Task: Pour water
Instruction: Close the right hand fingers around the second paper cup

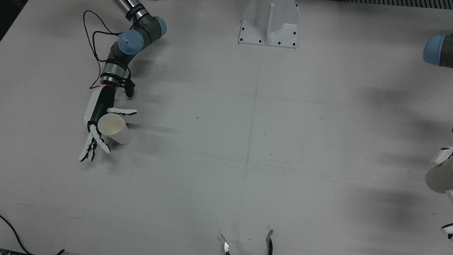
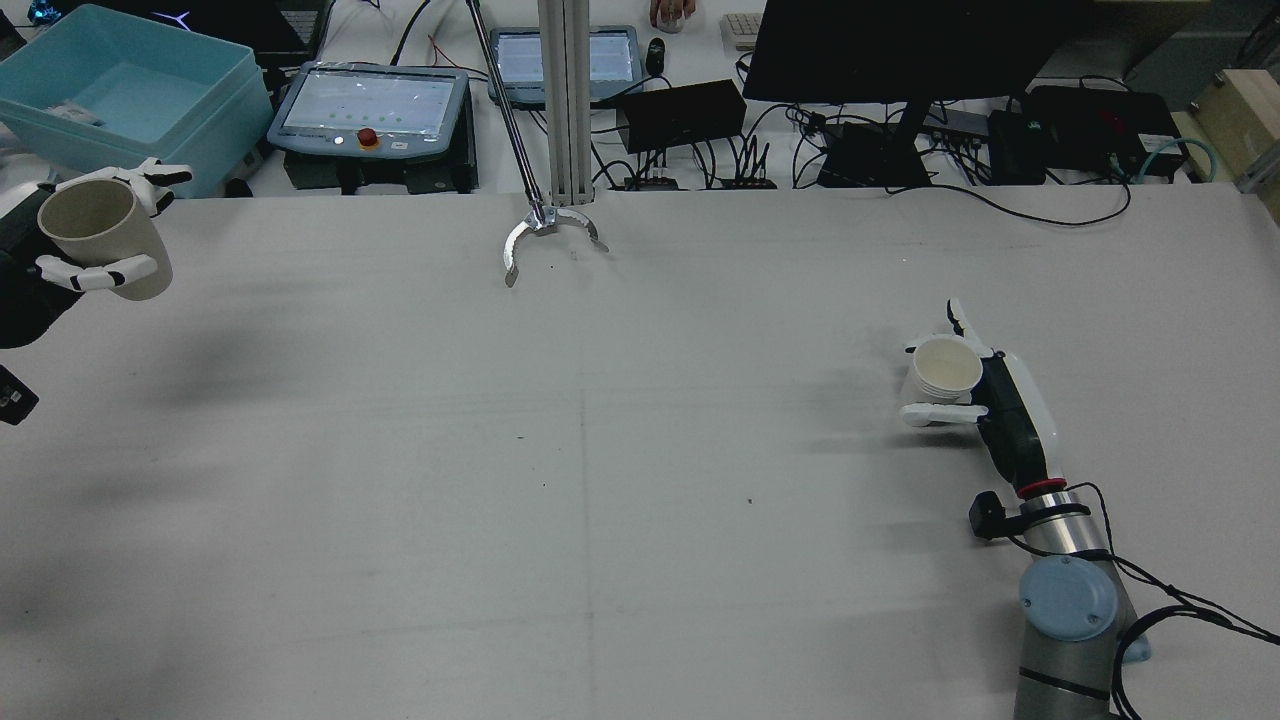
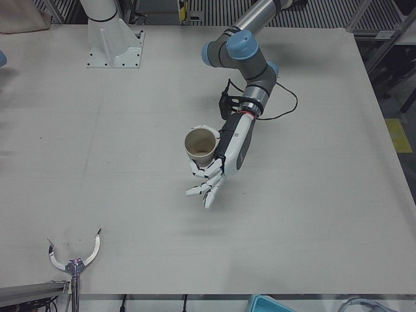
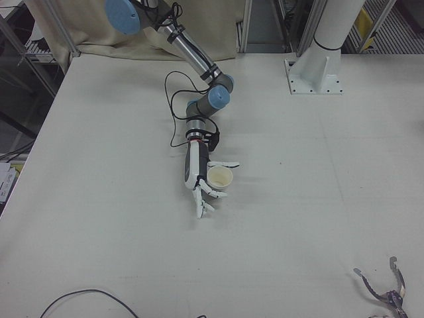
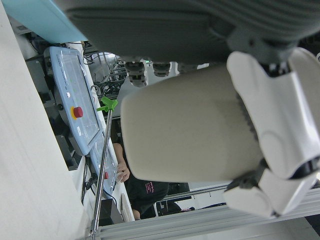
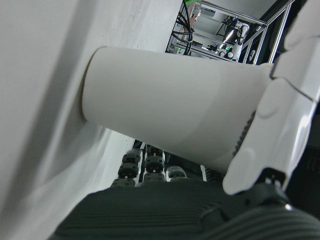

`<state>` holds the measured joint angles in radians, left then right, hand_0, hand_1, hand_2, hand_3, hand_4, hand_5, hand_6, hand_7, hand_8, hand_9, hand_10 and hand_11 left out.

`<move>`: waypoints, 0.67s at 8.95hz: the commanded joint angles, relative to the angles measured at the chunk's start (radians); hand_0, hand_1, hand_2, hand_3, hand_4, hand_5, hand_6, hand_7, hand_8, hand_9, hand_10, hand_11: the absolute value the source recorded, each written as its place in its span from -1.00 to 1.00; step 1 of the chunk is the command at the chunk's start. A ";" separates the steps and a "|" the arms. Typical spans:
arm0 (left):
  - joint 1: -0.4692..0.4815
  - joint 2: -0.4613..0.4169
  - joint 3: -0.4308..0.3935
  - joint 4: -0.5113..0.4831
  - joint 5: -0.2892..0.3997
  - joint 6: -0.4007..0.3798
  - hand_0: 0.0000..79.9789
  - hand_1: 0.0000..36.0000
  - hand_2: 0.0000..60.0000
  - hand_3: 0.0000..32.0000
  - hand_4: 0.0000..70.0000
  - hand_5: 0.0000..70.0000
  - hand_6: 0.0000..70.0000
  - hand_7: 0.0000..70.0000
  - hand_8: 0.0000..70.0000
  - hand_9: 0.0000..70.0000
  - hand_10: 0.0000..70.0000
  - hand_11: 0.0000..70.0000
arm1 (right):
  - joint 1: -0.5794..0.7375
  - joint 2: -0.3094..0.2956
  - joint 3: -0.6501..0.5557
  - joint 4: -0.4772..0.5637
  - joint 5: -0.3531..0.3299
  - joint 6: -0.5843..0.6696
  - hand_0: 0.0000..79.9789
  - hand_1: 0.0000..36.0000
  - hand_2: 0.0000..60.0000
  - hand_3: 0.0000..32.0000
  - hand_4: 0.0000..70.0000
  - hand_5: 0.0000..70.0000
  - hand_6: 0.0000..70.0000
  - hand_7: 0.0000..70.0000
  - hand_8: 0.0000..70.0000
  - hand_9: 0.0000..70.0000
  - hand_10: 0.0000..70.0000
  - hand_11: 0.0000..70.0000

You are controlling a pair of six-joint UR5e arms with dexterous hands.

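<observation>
In the rear view, going from the left, the left hand [image 2: 60,265] holds a beige paper cup [image 2: 100,235] lifted clear above the far left part of the white table [image 2: 620,480], mouth upward and slightly tilted, fingers [image 2: 100,275] clamped around its wall with others wrapped behind the rim; the left hand view shows the pale cup wall [image 5: 185,125] pressed under a white finger pad [image 5: 277,115]. Beyond the table's far edge sit a blue bin [image 2: 130,90] and a teach pendant [image 2: 370,105], and a small metal claw [image 2: 545,235] hangs near the far middle. To the right, the white paper cup [image 2: 945,370] stands upright with its base on the table, inside the right hand [image 2: 985,395], whose thumb and fingers close against its sides; the right hand view shows its base [image 6: 90,85] meeting the table surface. The two cups are well apart, and whether either holds water cannot be told
</observation>
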<state>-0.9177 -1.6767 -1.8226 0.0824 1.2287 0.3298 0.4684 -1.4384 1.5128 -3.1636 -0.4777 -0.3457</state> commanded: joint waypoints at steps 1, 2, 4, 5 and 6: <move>-0.001 0.000 0.003 -0.004 0.002 0.002 0.11 -0.39 0.78 -1.00 1.00 1.00 -0.52 -0.34 -0.90 -0.89 -0.80 -0.71 | 0.000 0.001 0.007 0.001 0.001 0.001 0.30 -0.45 -0.74 -1.00 -0.18 1.00 -0.07 0.17 -0.01 0.38 -0.13 0.28; -0.001 0.000 0.005 -0.006 0.002 0.002 0.11 -0.39 0.77 -1.00 1.00 1.00 -0.51 -0.34 -0.90 -0.88 -0.80 -0.71 | 0.000 0.001 0.009 0.002 0.001 0.002 0.30 -0.49 -0.78 -1.00 -0.18 1.00 -0.05 0.16 -0.01 0.37 -0.15 0.25; 0.002 0.000 0.003 -0.007 0.002 0.003 0.11 -0.40 0.77 -1.00 1.00 1.00 -0.50 -0.34 -0.89 -0.88 -0.80 -0.71 | 0.018 0.000 0.033 -0.012 -0.010 -0.001 0.34 -0.34 -0.57 -1.00 -0.20 1.00 0.18 0.32 0.14 0.52 -0.04 0.40; 0.002 0.000 0.005 -0.007 0.002 0.003 0.10 -0.40 0.78 -1.00 1.00 1.00 -0.50 -0.33 -0.89 -0.88 -0.79 -0.71 | 0.030 0.000 0.073 -0.068 -0.013 -0.007 0.35 0.04 0.38 -1.00 -0.23 1.00 0.44 0.49 0.31 0.73 0.07 0.54; 0.002 0.002 0.003 -0.007 0.002 0.003 0.11 -0.40 0.76 -1.00 1.00 1.00 -0.50 -0.34 -0.89 -0.88 -0.79 -0.71 | 0.045 -0.007 0.105 -0.106 -0.013 -0.009 0.24 0.43 1.00 -1.00 -0.27 1.00 0.61 0.64 0.44 0.89 0.21 0.73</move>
<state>-0.9169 -1.6766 -1.8185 0.0756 1.2302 0.3323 0.4845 -1.4382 1.5509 -3.1888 -0.4856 -0.3479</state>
